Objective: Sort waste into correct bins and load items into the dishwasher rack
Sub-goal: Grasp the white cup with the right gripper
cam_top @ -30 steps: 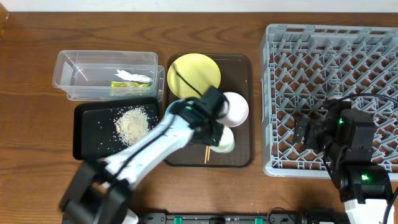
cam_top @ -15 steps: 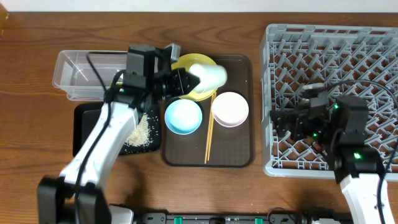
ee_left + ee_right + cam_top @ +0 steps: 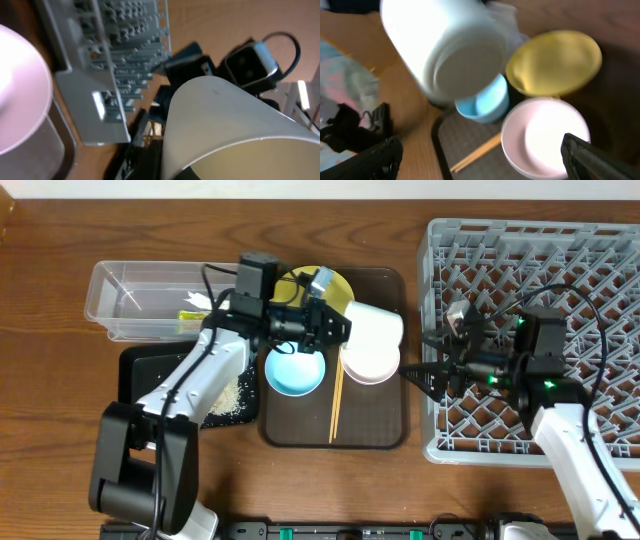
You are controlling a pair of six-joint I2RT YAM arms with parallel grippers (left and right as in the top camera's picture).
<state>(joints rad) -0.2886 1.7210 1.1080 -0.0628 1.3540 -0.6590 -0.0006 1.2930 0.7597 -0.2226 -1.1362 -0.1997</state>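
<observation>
The left fingers point(image 3: 338, 328) are closed on the cup point(image 3: 378, 327), which we see held on its side in the air, base pointing away from them. Below these fingers sit the blue bowl point(image 3: 295, 368), the pink bowl point(image 3: 368, 360) and the chopsticks point(image 3: 336, 405); the plate point(image 3: 335, 290) is behind them. The right fingers point(image 3: 425, 372) are spread wide and hold nothing. They point at the cup's base, just short of it, with the rack point(image 3: 560, 280) behind them.
</observation>
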